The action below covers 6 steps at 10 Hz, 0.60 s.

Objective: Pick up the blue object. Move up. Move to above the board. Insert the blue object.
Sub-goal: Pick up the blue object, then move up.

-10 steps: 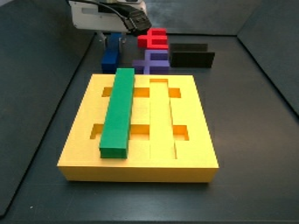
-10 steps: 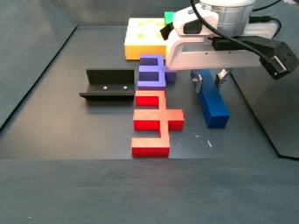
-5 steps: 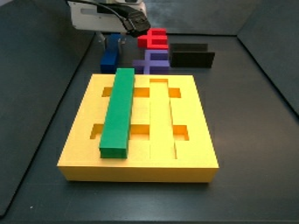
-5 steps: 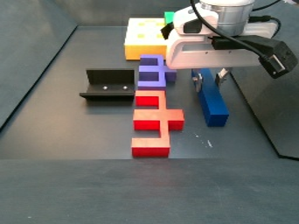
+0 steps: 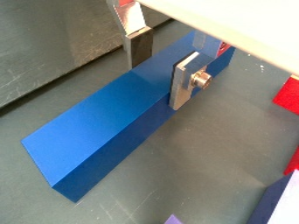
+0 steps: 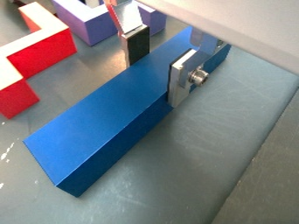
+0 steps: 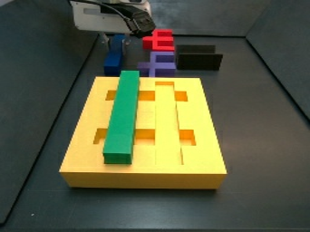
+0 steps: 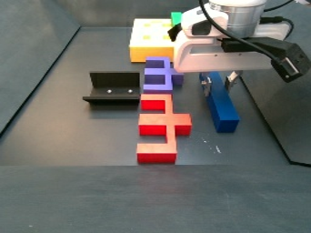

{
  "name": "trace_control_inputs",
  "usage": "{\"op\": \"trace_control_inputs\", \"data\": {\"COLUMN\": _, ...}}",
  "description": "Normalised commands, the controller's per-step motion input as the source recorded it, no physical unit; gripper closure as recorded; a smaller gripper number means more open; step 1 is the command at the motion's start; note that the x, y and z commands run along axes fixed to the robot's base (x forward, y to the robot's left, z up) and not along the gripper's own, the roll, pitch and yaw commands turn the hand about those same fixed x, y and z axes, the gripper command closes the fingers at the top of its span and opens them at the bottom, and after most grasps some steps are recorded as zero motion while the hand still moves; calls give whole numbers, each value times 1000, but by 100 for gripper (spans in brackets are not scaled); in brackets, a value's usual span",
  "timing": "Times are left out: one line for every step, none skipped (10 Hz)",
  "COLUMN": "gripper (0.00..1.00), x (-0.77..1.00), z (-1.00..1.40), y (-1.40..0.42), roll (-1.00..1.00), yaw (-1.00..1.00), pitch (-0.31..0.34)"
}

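The blue object [image 8: 224, 108] lies flat on the dark floor, its long axis running from about 12 to 6 o'clock in a side view, parallel to the row of coloured blocks beside it. In a side view [image 7: 114, 56] most of it shows, behind the board's far left corner, pointing roughly 12 to 6 o'clock, in line with the green bar. In both wrist views the bar stretches diagonally, one square end face close to the camera [image 5: 117, 122] [image 6: 111, 114].

The gripper [image 8: 217, 81] sits low over the bar's middle. Its fingers [image 5: 186, 80] [image 6: 184, 74] straddle the bar across its width: one silver plate stands against the nearer long side, the dark-padded one [image 6: 135, 44] at the opposite side. The jaws are closed on the bar; the pads press on it, and the bar rests on the floor.

At 9 o'clock from the bar stand the purple block [image 8: 158, 75] and, nearer the camera, the red blocks [image 8: 161, 128]. Further toward 9 o'clock is the fixture [image 8: 118, 88]. The board [image 7: 145, 132] lies well apart from the bar, with the green bar [image 7: 125, 116] seated in its left groove, long axis 12 to 6 o'clock.
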Motion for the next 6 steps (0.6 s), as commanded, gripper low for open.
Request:
{"op": "trace_control_inputs", "data": {"gripper": 100, "x": 0, "z": 0, "y": 0, "roll": 0, "yaw": 0, "pitch": 0}}
{"op": "trace_control_inputs", "data": {"gripper": 100, "x": 0, "z": 0, "y": 0, "roll": 0, "yaw": 0, "pitch": 0}}
{"op": "trace_control_inputs", "data": {"gripper": 100, "x": 0, "z": 833, "y": 0, "roll": 0, "yaw": 0, "pitch": 0}}
{"op": "trace_control_inputs", "data": {"gripper": 100, "x": 39, "z": 855, "y": 1, "roll": 4, "yaw": -50, "pitch": -17}}
{"op": "trace_control_inputs", "data": {"gripper": 100, "x": -11, "z": 586, "y": -2, "roll": -1, "yaw": -43, "pitch": 22}}
{"op": "trace_control_inputs", "data": {"gripper": 100, "x": 11, "z": 282, "y": 4, "roll": 2, "yaw": -29, "pitch": 4}}
